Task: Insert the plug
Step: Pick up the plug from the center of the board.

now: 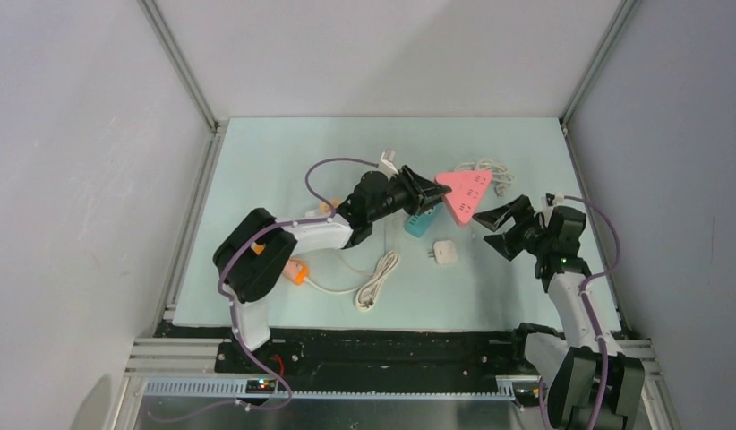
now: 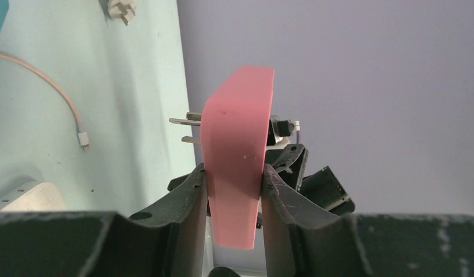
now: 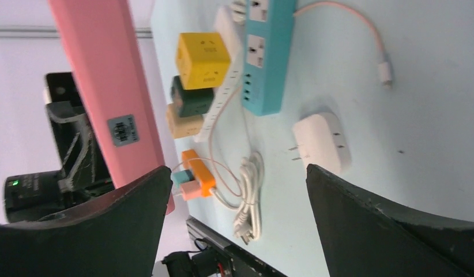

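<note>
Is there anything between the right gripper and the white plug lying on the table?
Nothing visible does. The white plug lies on bare table beyond the open right gripper; the pink adapter, held by the left gripper, is off to one side.

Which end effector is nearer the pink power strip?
Left. The left end effector is shut on the pink power strip; the right end effector hangs open just beside its near corner.

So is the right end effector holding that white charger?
No, the charger lies on the table, clear of the open right end effector.
</note>
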You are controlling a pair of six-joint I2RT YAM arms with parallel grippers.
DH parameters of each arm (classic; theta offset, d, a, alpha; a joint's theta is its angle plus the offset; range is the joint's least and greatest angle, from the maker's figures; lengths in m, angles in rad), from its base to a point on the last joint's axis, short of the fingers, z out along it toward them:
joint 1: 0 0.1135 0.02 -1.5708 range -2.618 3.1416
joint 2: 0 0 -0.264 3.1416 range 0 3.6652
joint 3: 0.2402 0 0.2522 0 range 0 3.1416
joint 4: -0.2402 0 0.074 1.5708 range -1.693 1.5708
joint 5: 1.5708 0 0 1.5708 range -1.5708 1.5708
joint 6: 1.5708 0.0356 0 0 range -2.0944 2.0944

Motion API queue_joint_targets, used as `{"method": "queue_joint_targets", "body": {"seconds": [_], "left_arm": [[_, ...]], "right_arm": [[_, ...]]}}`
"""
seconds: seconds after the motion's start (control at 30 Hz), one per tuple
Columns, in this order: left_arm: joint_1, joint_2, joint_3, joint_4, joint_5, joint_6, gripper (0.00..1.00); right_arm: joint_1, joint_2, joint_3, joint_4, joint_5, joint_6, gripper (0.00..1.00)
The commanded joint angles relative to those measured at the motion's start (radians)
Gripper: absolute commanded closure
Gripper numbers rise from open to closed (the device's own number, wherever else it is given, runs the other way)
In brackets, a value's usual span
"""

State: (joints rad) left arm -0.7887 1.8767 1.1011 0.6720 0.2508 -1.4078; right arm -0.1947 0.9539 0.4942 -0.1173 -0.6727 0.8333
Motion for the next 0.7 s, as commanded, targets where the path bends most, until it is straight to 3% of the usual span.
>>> {"method": "queue_joint_targets", "body": {"seconds": [0.0, 0.33, 0.67], "left_arm": [[0.000, -0.078, -0.026, 0.083, 0.030, -0.041, 1.00], [0.027, -0.086, -0.028, 0.084, 0.021, -0.014, 1.00], [0.025, -0.144, -0.079, 0.105, 0.041, -0.037, 1.00]], "right_arm": [[0.047, -0.081, -0.013, 0.281, -0.090, 0.165, 0.08], [0.102, -0.122, -0.011, 0.341, -0.041, 0.198, 0.07], [0.156, 0.151, 0.015, 0.628, -0.085, 0.264, 0.08]]}}
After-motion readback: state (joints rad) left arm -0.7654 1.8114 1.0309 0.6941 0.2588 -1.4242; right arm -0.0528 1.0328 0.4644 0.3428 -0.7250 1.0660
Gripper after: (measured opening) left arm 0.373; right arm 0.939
